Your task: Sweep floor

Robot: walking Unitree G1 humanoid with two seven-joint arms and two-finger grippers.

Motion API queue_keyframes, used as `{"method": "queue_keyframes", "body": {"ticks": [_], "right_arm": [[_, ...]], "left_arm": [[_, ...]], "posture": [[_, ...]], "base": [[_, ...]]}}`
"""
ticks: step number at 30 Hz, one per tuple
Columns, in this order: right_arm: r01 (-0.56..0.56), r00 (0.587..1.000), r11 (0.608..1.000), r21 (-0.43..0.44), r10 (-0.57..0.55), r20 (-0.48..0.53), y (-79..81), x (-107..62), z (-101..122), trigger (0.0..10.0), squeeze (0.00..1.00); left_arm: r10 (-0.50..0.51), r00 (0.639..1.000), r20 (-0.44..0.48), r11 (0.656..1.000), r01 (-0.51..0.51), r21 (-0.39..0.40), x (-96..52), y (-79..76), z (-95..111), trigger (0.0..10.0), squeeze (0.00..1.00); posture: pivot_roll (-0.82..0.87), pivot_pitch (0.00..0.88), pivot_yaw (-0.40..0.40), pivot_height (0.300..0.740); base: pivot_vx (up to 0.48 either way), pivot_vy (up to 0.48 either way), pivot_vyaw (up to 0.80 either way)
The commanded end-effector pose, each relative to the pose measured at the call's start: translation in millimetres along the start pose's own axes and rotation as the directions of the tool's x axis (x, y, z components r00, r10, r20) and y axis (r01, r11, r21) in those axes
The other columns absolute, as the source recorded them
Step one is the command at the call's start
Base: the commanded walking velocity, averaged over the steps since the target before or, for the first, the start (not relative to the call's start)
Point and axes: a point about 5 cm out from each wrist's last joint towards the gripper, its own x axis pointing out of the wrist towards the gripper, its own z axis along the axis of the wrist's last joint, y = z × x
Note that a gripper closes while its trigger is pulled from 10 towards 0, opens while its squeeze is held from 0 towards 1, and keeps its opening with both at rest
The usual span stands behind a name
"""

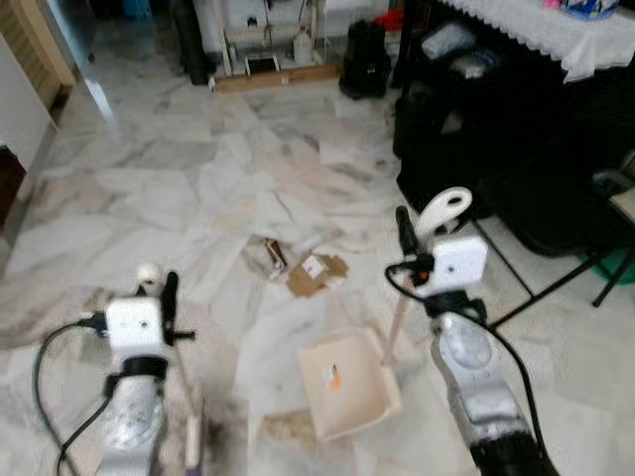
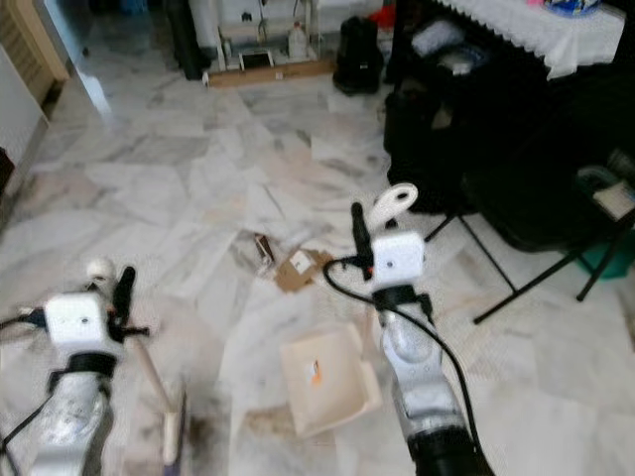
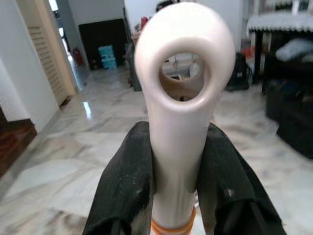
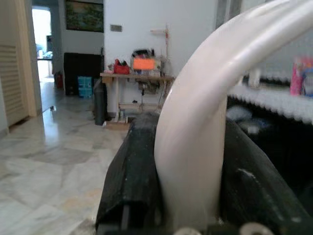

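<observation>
My left gripper (image 1: 159, 290) is shut on the cream broom handle (image 3: 178, 98), and its black fingers (image 3: 127, 186) press both sides below the ring end. The broom head (image 1: 192, 436) rests on the marble floor by my left arm. My right gripper (image 1: 421, 234) is shut on the cream dustpan handle (image 4: 205, 122). The dustpan (image 1: 347, 385) lies on the floor between the arms, with its open side facing the broom. Ahead of it lie torn cardboard scraps (image 1: 316, 274) and a small box (image 1: 275, 255).
Black furniture (image 1: 496, 129) and a folding chair's legs (image 1: 556, 283) crowd the right side. A table with a white lace cloth (image 1: 536, 30) stands behind them. A black bag (image 1: 365, 59) and a low wooden shelf (image 1: 268, 71) sit at the back. Open marble floor (image 1: 179, 169) stretches ahead and left.
</observation>
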Motion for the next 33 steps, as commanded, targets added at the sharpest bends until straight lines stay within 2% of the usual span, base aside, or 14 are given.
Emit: {"method": "queue_keyframes", "body": {"ticks": [1, 3, 11, 28, 33], "right_arm": [[-0.017, 0.998, 1.0, 0.009, 0.017, 0.056, 5.5, 7.7, 13, 10.0, 0.0], [-0.018, 0.998, 1.0, 0.014, 0.017, 0.052, 5.6, 7.9, 13, 10.0, 0.0], [-0.028, 0.998, 1.0, 0.003, 0.028, 0.052, 5.6, 8.9, 13, 10.0, 0.0], [-0.072, 0.995, 0.997, -0.017, 0.073, 0.069, 11.3, 9.9, 15, 10.0, 0.0], [-0.102, 0.991, 0.993, -0.057, 0.107, 0.082, 15.9, 11.1, 17, 10.0, 0.0]], "left_arm": [[0.016, 0.999, 0.046, 1.0, -0.017, 0.02, 2.7, 7.7, 8, 10.0, 0.0], [0.016, 0.999, 0.046, 1.0, -0.017, 0.02, 2.7, 7.8, 8, 10.0, 0.0], [0.012, 0.999, 0.043, 1.0, -0.013, 0.017, 2.3, 6.7, 7, 10.0, 0.0], [-0.002, 0.999, 0.046, 1.0, 0.001, 0.013, 1.9, 4.8, 6, 10.0, 0.0], [-0.007, 0.999, 0.044, 1.0, 0.007, 0.014, 2.6, 3.4, 6, 10.0, 0.0]], "posture": [[0.08, 0.029, 0.018, 0.74], [0.08, 0.029, 0.018, 0.74], [0.08, 0.018, 0.016, 0.74], [0.08, 0.0, 0.007, 0.74], [0.08, 0.0, 0.007, 0.74]], "base": [[0.315, 0.0, 0.0], [0.311, 0.0, 0.0], [0.312, 0.0, -0.8], [0.309, 0.0, 0.0], [0.301, 0.0, 0.09]]}}
